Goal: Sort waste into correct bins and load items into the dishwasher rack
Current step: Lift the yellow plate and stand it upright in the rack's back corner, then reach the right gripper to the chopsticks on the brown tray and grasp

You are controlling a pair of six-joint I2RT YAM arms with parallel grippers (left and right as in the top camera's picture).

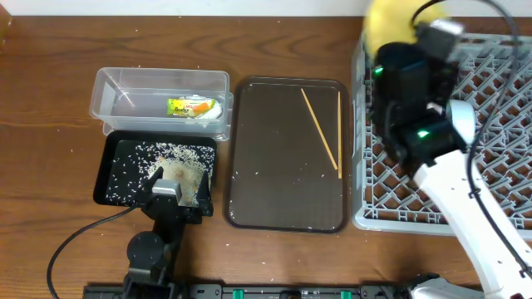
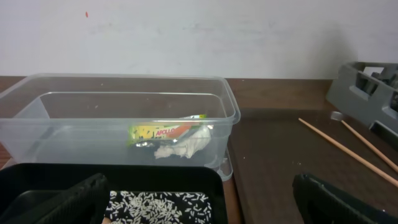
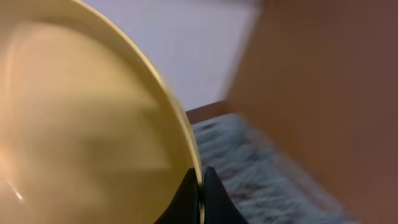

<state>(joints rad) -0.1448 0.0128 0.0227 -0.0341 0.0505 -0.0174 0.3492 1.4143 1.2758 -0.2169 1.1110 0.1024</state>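
Nearest lens: right fingers (image 3: 184, 200) clenched on rim of pale-yellow plate (image 3: 87, 124), plate blurred, over far-left corner of grey rack (image 1: 507, 75); tilt unreadable. Over near edge of black tray (image 1: 100, 174) with rice (image 1: 179, 153): left fingers (image 2: 62, 200), released, spread wide. Just beyond tray's far edge: clear tub (image 1: 125, 95), wrapper (image 1: 193, 106) and tissue (image 2: 183, 144) inside. 2 chopsticks (image 1: 319, 126) on brown serving tray (image 1: 266, 166), long axes near-to-far, 1 slanted, near tips close together. Serving tray's right edge just beside rack's left wall, narrow strip of worktop (image 1: 50, 83) between.
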